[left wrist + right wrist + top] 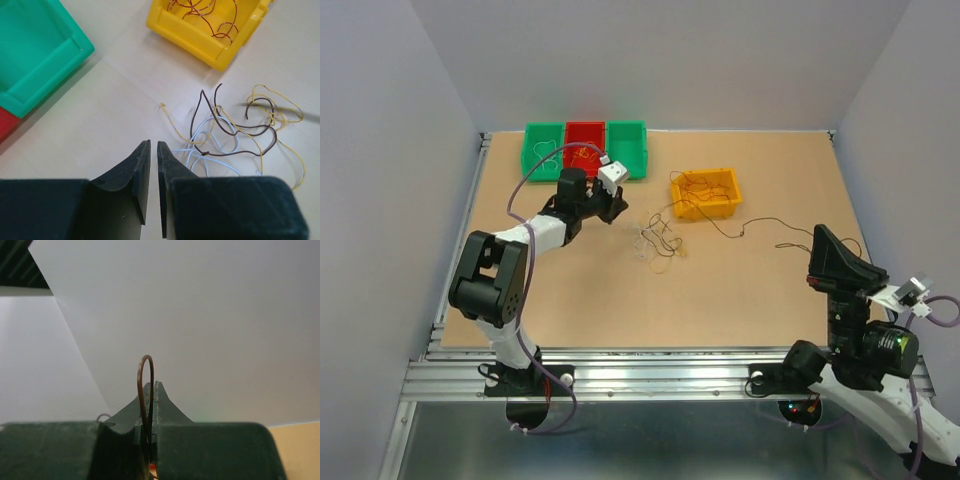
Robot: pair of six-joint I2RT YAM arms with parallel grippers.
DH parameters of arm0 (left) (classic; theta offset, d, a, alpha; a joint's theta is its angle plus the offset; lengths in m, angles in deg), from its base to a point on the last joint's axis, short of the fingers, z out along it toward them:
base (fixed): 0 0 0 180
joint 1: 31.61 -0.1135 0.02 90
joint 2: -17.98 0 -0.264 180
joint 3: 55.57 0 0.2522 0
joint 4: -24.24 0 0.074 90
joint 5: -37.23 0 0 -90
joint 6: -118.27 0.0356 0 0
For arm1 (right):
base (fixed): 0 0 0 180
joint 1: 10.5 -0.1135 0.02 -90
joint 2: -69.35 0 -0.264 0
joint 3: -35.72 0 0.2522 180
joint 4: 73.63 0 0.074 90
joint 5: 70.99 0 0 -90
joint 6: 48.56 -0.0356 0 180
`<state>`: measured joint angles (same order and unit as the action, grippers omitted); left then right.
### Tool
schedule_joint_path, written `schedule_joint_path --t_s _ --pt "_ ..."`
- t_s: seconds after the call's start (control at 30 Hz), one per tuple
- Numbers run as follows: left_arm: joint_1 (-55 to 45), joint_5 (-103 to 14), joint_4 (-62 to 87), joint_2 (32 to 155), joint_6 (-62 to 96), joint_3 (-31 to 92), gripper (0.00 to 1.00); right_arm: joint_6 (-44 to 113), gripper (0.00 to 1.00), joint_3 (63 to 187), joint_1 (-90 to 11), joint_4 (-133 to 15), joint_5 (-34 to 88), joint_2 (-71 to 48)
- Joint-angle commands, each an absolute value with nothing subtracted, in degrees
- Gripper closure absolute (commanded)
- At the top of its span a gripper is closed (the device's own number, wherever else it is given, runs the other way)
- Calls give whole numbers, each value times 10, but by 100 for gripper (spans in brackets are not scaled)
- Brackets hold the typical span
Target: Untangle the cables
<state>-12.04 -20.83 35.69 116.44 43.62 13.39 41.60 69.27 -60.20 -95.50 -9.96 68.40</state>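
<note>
Left gripper (153, 145) barely ajar and empty, three tangled cables (234, 134) at its two o'clock; right gripper (153, 386) clamped on one brown cable (139, 380).

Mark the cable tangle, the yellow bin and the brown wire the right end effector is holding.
Cable tangle (225, 131), left wrist view, on the crossing strands mid-heap.
Yellow bin (190, 39), left wrist view, on its near wall.
Brown wire (146, 357), right wrist view, on the loop's top.
</note>
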Motion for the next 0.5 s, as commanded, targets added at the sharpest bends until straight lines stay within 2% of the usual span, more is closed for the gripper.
schedule_joint_path --t_s 0.0,0.1,0.3,0.37,0.4,0.47 --pt "-116 -181 373 1094 420 124 78 416 99 759 -605 -881 -96 637" --pt "-116 -179 389 1042 423 95 78 416 99 812 -604 -829 -69 553" --pt "-115 -162 401 942 440 44 78 400 99 918 -605 -746 59 352" --pt "-115 -146 404 918 446 30 69 403 99 950 -605 -747 98 281" --pt "-115 -135 405 913 449 22 59 403 99 958 -605 -755 104 243" --pt "-115 -96 409 901 457 15 50 405 99 966 -605 -797 123 216"
